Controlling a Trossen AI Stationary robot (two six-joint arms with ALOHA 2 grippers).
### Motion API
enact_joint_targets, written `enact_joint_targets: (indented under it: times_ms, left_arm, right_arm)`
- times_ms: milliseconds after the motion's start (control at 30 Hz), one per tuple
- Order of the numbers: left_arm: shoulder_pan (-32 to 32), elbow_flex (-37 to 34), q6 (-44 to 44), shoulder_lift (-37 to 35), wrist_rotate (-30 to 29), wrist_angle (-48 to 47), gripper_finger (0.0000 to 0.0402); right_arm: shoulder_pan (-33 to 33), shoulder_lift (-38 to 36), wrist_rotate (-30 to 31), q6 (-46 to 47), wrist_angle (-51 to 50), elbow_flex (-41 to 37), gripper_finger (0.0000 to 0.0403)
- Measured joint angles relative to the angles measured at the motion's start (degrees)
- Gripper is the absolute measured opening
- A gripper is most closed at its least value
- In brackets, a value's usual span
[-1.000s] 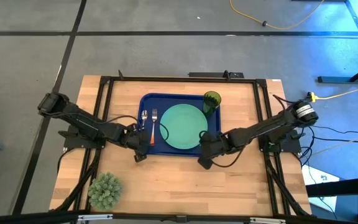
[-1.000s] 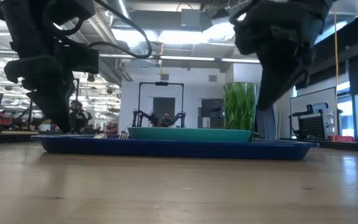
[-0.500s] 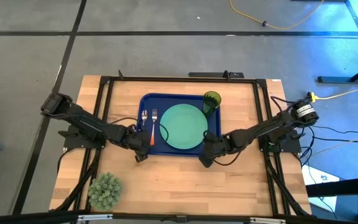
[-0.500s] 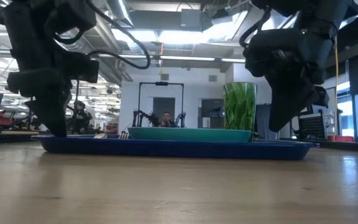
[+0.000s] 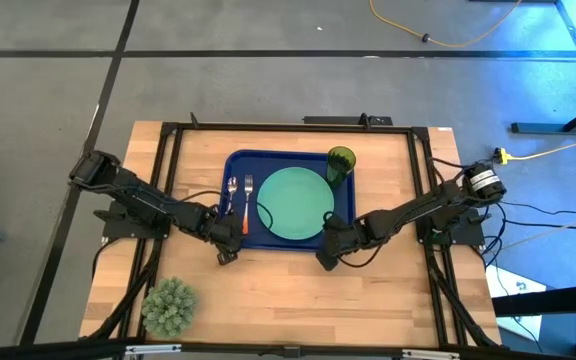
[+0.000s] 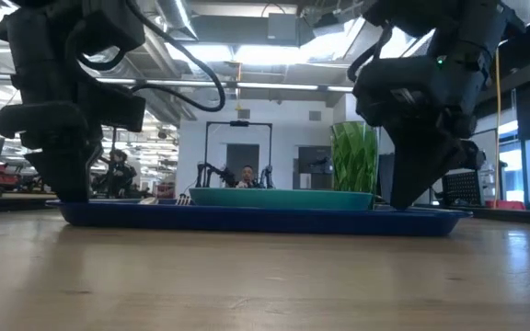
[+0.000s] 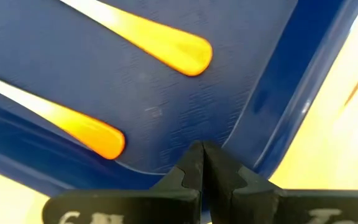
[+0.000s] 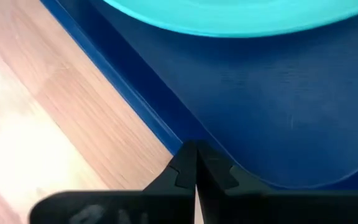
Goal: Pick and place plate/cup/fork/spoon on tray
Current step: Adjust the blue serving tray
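- I see the tray (image 5: 290, 162) mid-table, carrying the plate (image 5: 295, 203).
- The cup (image 5: 341, 163) stands at the plate's 1 o'clock; the spoon (image 5: 232, 195) and fork (image 5: 248, 199) lie at its 9 o'clock.
- My left gripper (image 7: 202, 163) is pinched closed at the tray's 7 o'clock corner.
- My right gripper (image 8: 194, 160) is closed at the 5 o'clock corner.

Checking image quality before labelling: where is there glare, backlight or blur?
Low view: bright ceiling lights silhouette both arms, while the cup glows. Left wrist view: a glossy highlight on the tray rim. Right wrist view: washed-out table and a soft-edged plate.
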Motion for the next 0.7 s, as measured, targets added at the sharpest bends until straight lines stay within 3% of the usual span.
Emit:
enact_joint_targets:
  times_ms: [700]
  left_arm:
    - [-0.8,0.0,-2.9,0.0,2.9,0.5,0.0000]
  right_arm:
    - [0.0,3.1,-1.3,0.4,0.5,0.0,0.0004]
